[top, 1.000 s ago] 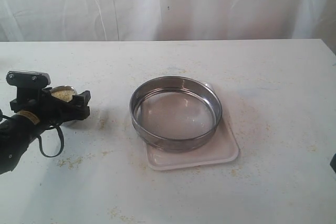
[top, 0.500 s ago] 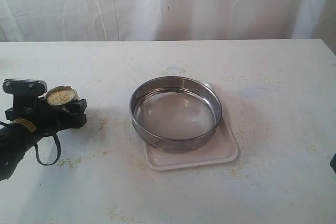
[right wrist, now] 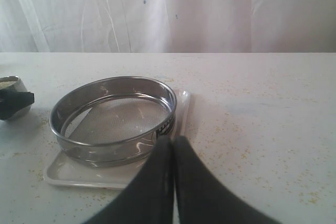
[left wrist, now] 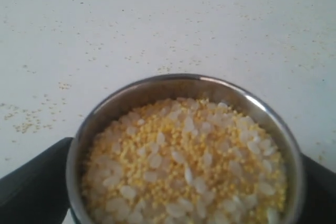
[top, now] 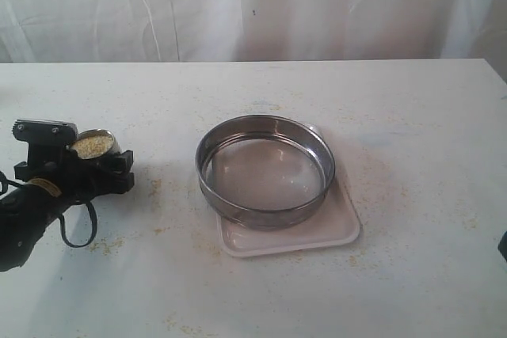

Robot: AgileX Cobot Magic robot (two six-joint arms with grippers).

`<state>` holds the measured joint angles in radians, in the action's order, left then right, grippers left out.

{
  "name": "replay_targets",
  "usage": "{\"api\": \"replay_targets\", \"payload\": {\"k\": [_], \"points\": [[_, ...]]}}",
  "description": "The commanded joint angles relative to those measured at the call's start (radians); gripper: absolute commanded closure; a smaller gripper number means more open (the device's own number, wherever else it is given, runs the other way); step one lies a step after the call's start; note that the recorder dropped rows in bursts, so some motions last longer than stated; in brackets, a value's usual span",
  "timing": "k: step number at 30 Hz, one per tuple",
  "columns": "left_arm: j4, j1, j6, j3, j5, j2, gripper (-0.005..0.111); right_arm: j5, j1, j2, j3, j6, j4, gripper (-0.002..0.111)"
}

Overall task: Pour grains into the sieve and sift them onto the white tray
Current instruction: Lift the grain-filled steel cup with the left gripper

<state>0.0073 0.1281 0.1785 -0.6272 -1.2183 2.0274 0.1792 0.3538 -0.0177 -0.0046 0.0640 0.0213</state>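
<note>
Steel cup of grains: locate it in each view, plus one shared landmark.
Exterior view: cup at far left, apart from the sieve.
Left wrist view: cup fills the lower frame.
Right wrist view: cup cut off at left edge.
Landmark: sieve, absent from the left wrist view.

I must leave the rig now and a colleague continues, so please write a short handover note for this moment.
Left claw: closed on the steel cup, which is full of grains, to the left of the sieve.
Right claw: shut, holds nothing.
Sieve: sits on the white tray, mesh bare.
Done: cup grasped.
Left: pour the grains into the sieve, then sift them onto the tray.
</note>
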Motion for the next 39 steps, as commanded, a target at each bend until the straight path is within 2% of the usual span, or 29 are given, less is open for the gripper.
{"api": "replay_targets", "payload": {"k": [1,39], "points": [[-0.013,0.002,0.000,-0.003,-0.003,0.024,0.014,-0.009,-0.007,0.007,0.005,0.000,-0.004,0.108],[-0.007,0.002,0.000,-0.049,-0.003,0.033,0.016,-0.009,-0.007,0.007,0.005,0.000,-0.004,0.108]]}}
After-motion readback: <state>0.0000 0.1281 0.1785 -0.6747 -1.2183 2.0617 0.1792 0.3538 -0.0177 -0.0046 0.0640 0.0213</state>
